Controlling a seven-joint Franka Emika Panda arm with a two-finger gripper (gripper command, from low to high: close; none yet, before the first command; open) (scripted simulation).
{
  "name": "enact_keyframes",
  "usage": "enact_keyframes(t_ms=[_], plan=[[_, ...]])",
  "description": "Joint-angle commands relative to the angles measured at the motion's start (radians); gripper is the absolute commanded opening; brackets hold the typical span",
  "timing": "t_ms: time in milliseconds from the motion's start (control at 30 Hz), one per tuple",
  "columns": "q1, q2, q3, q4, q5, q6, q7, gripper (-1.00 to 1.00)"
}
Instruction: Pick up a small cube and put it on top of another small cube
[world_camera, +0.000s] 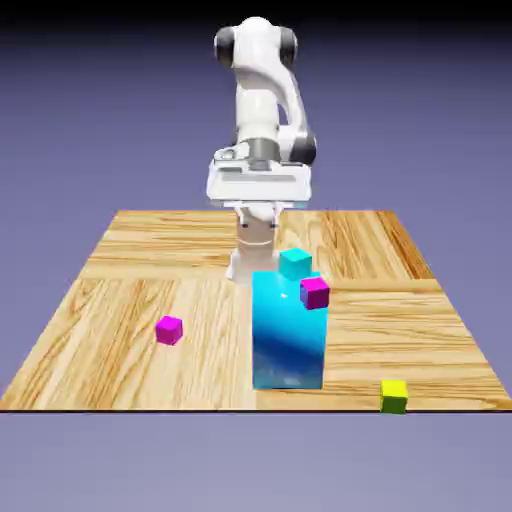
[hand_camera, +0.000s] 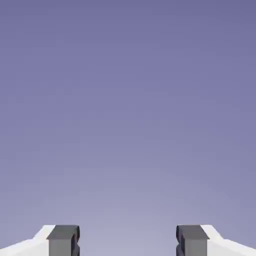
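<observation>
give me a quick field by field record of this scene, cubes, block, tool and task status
surface: wooden table
tall block: cyan block, upright near the table's middle
on or behind the block's top: small cyan cube and a magenta cube; cannot tell if they rest on it
loose magenta cube: second magenta cube, on the table toward the exterior view's left
target: yellow-green cube, at the near edge, exterior view's right, nothing on it
tool: tool open, empty, facing only backdrop in the hand view
task status: no cube picked up yet
</observation>
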Motion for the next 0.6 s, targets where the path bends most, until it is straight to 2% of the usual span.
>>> enact_keyframes(t_ms=[0, 333, 567], plan=[[0.034, 0.005, -0.029, 0.015, -0.037, -0.029, -0.044, 0.00], [0.371, 0.060, -0.318, 0.166, -0.405, -0.314, -0.478, 0.00], [0.487, 0.065, -0.500, 0.219, -0.562, -0.413, -0.783, 0.00]])
